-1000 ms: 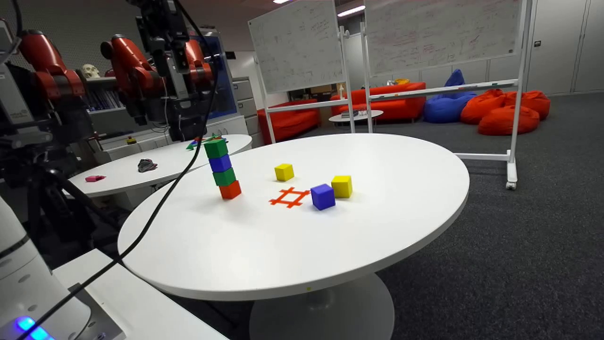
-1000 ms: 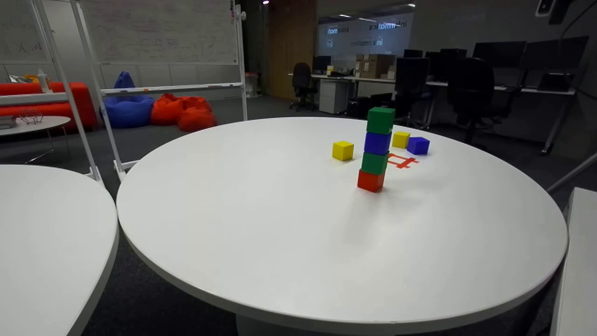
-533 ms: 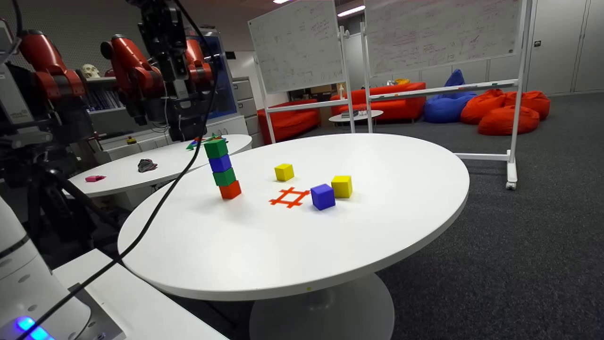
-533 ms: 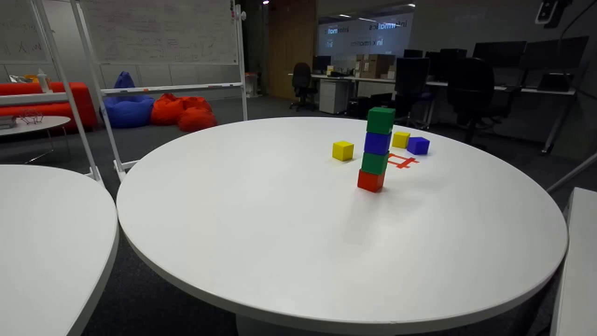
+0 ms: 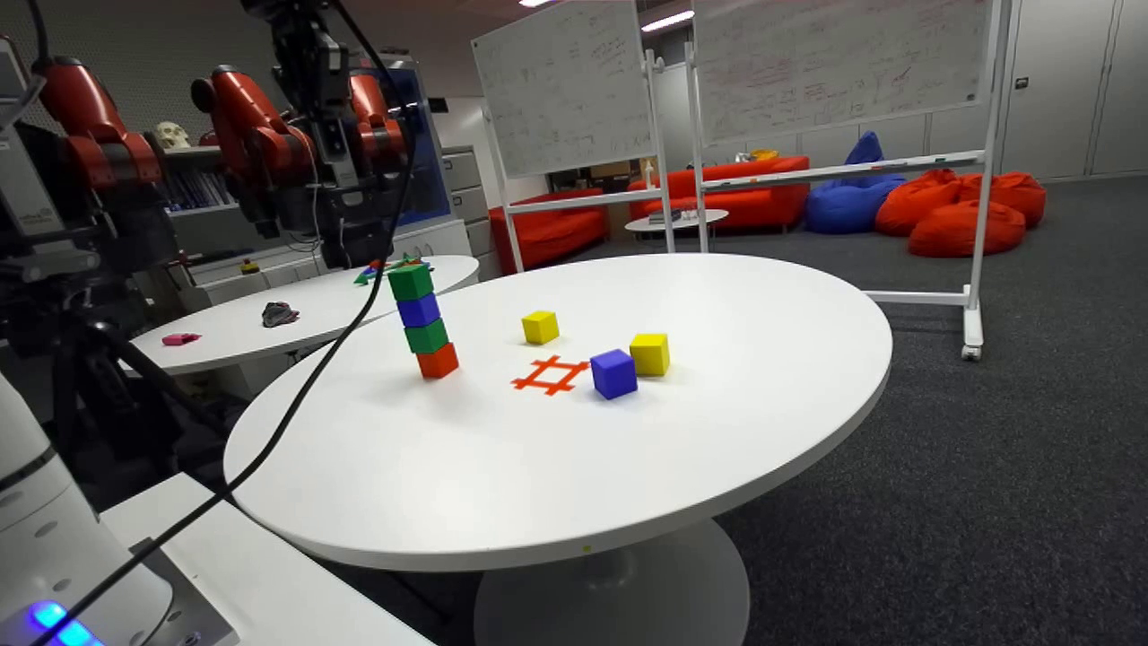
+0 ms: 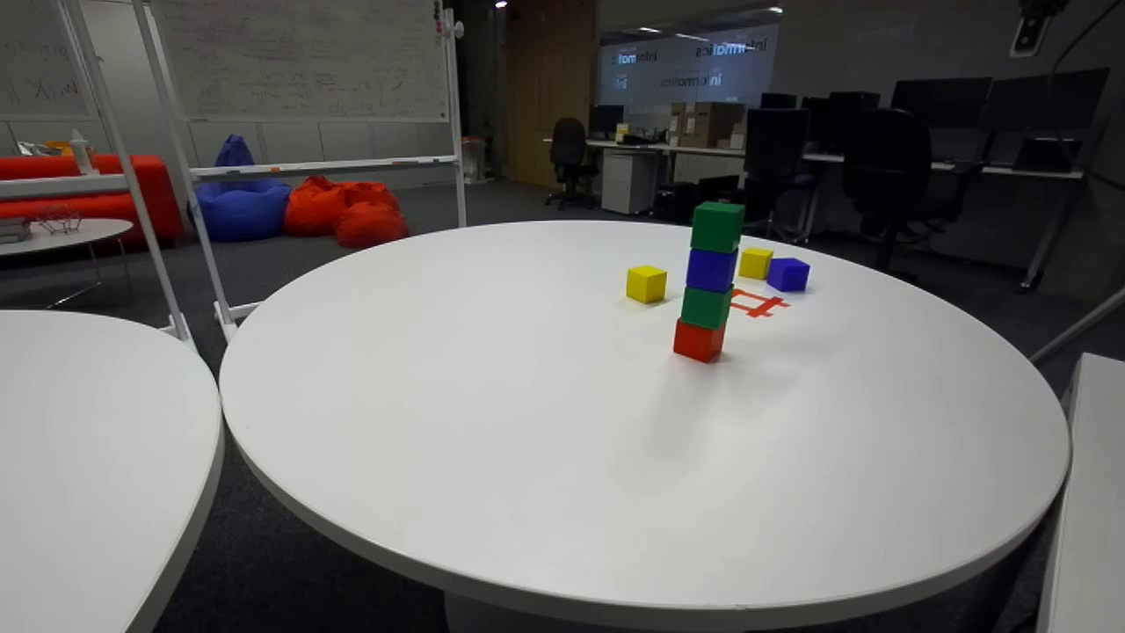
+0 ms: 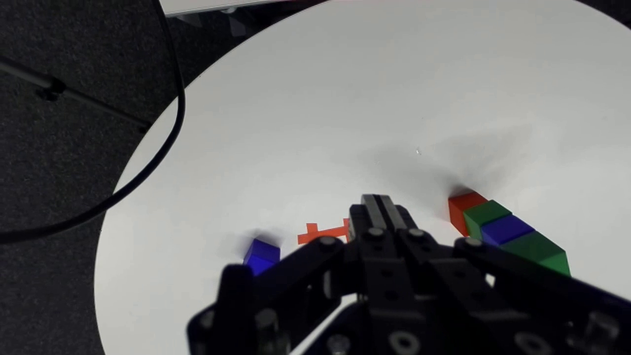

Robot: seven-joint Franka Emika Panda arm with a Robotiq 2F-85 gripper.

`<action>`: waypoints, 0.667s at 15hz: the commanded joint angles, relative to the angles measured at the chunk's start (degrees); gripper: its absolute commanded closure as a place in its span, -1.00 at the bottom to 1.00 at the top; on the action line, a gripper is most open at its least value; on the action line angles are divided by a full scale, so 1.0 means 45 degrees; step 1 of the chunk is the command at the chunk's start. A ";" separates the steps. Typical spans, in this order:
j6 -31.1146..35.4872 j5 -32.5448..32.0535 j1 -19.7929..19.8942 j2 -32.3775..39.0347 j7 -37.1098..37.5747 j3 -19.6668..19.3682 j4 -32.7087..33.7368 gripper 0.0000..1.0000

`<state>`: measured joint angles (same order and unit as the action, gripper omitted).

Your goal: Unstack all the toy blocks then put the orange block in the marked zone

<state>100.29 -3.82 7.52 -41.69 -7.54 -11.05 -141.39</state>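
Orange block (image 5: 438, 361) sits on desk (image 5: 502, 475) near marked zone (image 5: 550, 375), stacked under lower green block (image 5: 426, 337), mid blue block (image 5: 419, 310), top green block (image 5: 412, 283). Loose blue block (image 5: 614, 374) just beside marked zone; yellow block (image 5: 649, 354), second yellow block (image 5: 540, 327) near it. End effector (image 7: 378, 201) is closed, partly covers marked zone in wrist view.

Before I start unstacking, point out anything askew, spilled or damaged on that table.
Nothing clearly stands out; no spill or damage shows. The stack of four blocks seems to lean slightly in both exterior views, but camera perspective may explain that.
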 commanded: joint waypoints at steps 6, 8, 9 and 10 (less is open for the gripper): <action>0.0126 -0.0249 -0.0124 0.0744 0.0272 0.0777 -0.0007 1.00; 0.0128 -0.0287 -0.0157 0.0917 0.0323 0.0973 0.0001 1.00; 0.0144 -0.0330 -0.0176 0.1014 0.0339 0.1080 0.0002 1.00; 0.0122 -0.0347 -0.0206 0.1111 0.0342 0.1174 0.0006 1.00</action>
<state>100.29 -3.96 7.29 -38.17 -7.50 -6.88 -141.44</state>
